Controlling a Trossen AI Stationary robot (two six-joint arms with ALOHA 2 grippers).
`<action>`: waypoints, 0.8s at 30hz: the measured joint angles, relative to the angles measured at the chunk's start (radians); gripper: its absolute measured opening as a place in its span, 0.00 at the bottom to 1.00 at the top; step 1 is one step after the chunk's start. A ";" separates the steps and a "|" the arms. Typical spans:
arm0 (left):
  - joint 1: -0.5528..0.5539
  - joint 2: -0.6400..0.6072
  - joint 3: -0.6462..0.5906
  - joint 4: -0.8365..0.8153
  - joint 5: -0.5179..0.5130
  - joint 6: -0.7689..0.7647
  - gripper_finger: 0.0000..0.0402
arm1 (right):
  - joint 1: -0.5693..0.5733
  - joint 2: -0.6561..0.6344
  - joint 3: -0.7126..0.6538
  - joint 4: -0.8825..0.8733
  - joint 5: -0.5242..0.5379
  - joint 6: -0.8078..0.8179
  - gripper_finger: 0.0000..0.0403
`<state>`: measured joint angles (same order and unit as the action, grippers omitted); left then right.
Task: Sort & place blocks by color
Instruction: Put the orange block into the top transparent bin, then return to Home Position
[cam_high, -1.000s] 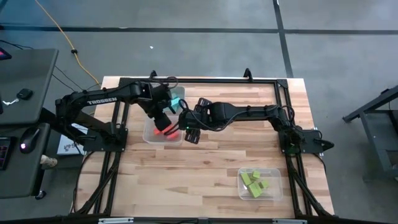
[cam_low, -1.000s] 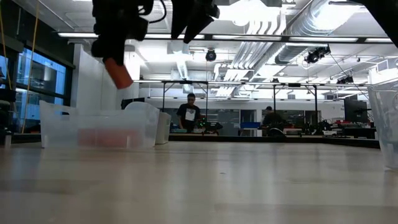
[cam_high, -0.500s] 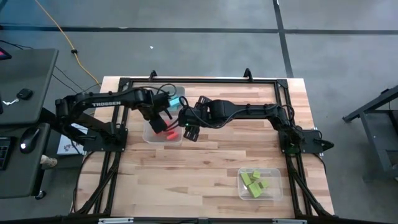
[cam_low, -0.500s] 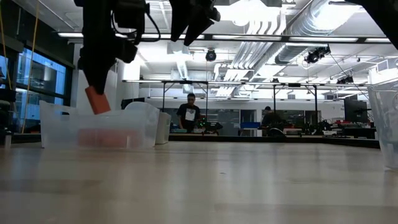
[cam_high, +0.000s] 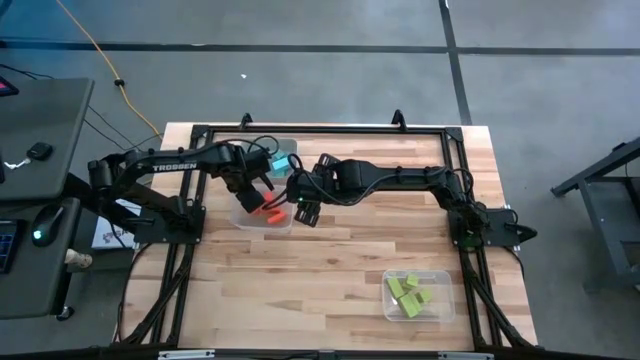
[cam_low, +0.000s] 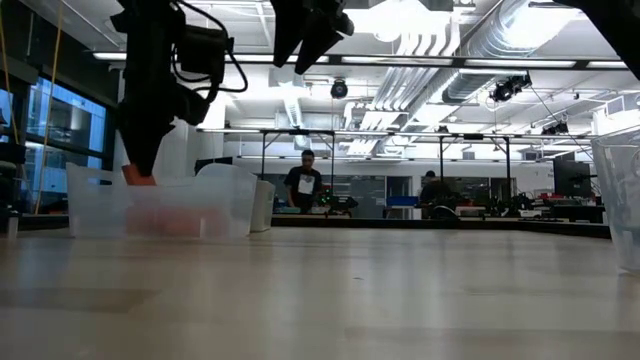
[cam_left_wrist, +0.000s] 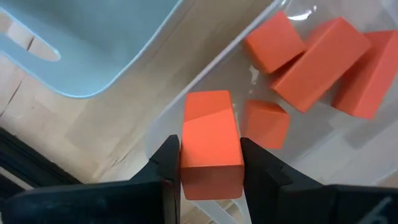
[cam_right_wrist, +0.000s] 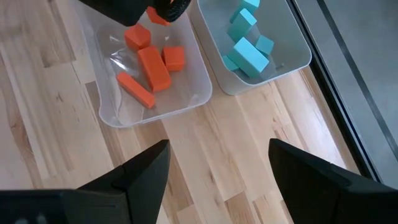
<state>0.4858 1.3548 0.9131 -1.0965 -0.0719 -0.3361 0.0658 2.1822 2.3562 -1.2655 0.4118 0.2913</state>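
My left gripper (cam_left_wrist: 210, 152) points down over the clear bin (cam_high: 240, 218) that holds several red-orange blocks (cam_right_wrist: 152, 68), and it is shut on one more orange block (cam_left_wrist: 211, 140). In the low view that block (cam_low: 135, 175) sits at the height of the bin's rim (cam_low: 160, 182). A second bin (cam_right_wrist: 292, 59) just beyond holds cyan blocks (cam_right_wrist: 249, 43). My right gripper (cam_high: 305, 208) hangs open beside the orange bin, to its right, with nothing between its fingers (cam_right_wrist: 146, 171). My left gripper pinches the orange block by two opposite side faces (cam_left_wrist: 186, 149) between its two fingers (cam_left_wrist: 168, 162). The fingers come from above, pointing down. The block hangs below them, lifted clear, over the bin's corner next to a small orange cube (cam_left_wrist: 266, 123).
A third clear bin (cam_high: 440, 275) with yellow-green blocks (cam_high: 408, 293) stands near the table's front right. A dark frame (cam_high: 320, 130) runs round the wooden table. People stand in the room far behind the table (cam_low: 305, 180).
My left gripper has gone down toward the orange bin and a little toward the table's left edge, tipping until it points more steeply down. The orange block has come down with it from well above the bin to the level of its rim.
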 joint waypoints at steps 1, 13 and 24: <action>-0.001 0.000 0.000 0.002 0.001 0.004 0.21 | 0.000 0.000 0.000 0.000 0.000 0.000 0.65; -0.002 0.000 0.000 0.002 0.035 0.032 0.30 | 0.000 0.000 0.000 0.003 0.000 0.000 0.65; -0.002 0.000 0.000 0.001 0.046 0.034 0.39 | 0.000 0.000 0.000 0.003 0.000 0.000 0.65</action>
<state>0.4839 1.3548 0.9131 -1.0950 -0.0257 -0.3023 0.0658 2.1826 2.3562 -1.2621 0.4122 0.2916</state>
